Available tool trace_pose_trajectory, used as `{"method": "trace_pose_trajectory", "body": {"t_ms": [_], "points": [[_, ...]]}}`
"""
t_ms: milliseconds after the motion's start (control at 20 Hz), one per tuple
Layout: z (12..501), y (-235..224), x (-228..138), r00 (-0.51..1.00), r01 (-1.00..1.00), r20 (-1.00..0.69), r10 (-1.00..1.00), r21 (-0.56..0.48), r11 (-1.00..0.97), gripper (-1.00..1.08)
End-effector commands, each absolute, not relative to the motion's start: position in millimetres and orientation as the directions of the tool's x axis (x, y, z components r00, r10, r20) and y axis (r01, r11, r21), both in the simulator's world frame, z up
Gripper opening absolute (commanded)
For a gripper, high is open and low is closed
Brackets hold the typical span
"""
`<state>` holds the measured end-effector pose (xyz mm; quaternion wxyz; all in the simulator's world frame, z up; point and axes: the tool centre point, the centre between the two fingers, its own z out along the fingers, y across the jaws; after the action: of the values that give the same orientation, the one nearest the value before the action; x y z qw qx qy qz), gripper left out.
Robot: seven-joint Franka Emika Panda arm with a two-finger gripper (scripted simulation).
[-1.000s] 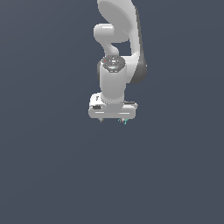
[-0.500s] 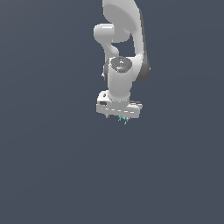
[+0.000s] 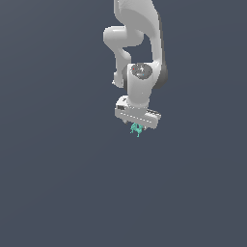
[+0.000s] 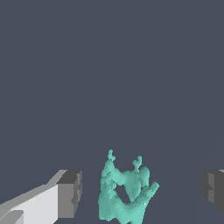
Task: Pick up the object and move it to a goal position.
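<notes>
The object is a tiny teal-green irregular piece with short prongs, lying just under the white hand in the exterior view. In the wrist view the object sits between my two fingers, nearer one grey pad than the other. A gap shows on each side of it, so neither pad touches it. My gripper is open and straddles the object, pointing down from the white arm.
A uniform dark grey surface fills both views. No other objects, walls or edges show.
The hand has shifted toward the exterior view's right and turned slightly, coming over the object. The object has stayed roughly where it was.
</notes>
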<state>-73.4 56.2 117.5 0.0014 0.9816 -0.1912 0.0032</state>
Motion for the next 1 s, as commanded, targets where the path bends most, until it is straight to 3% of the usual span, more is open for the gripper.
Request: {"method": "trace_pose_trajectory", "body": {"t_ms": [0, 950], "points": [[112.7, 62.5, -84.1, 0.906, -0.423, 0.005, -0.423, 0.001, -0.906, 1.00], [98.8, 79.6, -117.8, 0.830, -0.558, 0.000, -0.558, 0.000, -0.830, 1.00]]}}
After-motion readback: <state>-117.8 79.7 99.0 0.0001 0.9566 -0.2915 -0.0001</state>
